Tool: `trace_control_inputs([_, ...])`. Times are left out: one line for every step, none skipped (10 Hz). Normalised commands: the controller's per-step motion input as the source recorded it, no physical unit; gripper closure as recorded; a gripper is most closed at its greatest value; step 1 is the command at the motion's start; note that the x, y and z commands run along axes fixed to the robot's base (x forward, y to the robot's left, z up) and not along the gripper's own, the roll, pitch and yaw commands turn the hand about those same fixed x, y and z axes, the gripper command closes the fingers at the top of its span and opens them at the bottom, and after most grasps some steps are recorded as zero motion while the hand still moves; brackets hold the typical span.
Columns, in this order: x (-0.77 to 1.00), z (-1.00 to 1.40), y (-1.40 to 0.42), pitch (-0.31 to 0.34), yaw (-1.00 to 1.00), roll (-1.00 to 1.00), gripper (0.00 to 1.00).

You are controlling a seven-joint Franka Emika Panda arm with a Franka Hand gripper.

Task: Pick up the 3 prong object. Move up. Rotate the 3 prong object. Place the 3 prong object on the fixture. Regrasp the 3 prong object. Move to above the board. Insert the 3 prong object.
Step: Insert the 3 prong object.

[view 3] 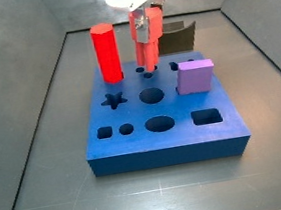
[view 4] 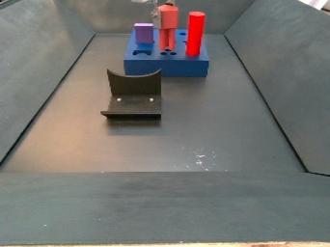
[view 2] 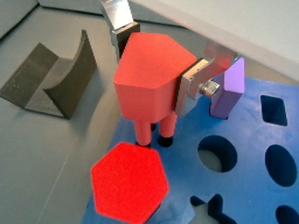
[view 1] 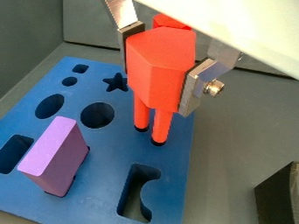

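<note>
- dark grey desk walled in by grey panels; the blue board (view 3: 160,124) sits at its far end in a side view.
- the 3 prong object (view 1: 162,70) hangs prongs-down, clamped between the silver fingers (view 1: 205,80) of the hand (view 2: 158,61), right above the board.
- in both wrist views its prong tips reach down to the board's top near a round hole (view 2: 212,155); i cannot tell whether any has entered.
- judged from this: pickup, rotation, fixture placing and regrasp look done, and the move above the board too. only the insertion is left, or just starting.
- the fixture (view 4: 133,94) stands bare, well apart from the board.
- red column (view 3: 106,52) stands on the board just beside the hand; purple cube (view 3: 196,76) sits on the other side, near.
</note>
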Motion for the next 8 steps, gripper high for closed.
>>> trace_control_inputs([0.0,-0.06,0.0,0.0,0.0,0.0,1.0])
trace_control_inputs([0.0,-0.45,0.0,0.0,-0.03,0.09,1.0])
trace_control_inputs([0.0,-0.54,0.0,0.0,-0.05,0.1,1.0])
trace_control_inputs([0.0,-0.58,0.0,-0.007,-0.03,0.11,1.0])
trace_control_inputs([0.0,-0.54,0.0,-0.003,-0.01,0.13,1.0])
trace_control_inputs([0.0,-0.56,0.0,-0.019,0.0,0.11,1.0])
trace_control_inputs([0.0,-0.55,0.0,-0.017,0.0,0.14,1.0])
trace_control_inputs([0.0,0.0,0.0,0.0,0.0,0.0,1.0])
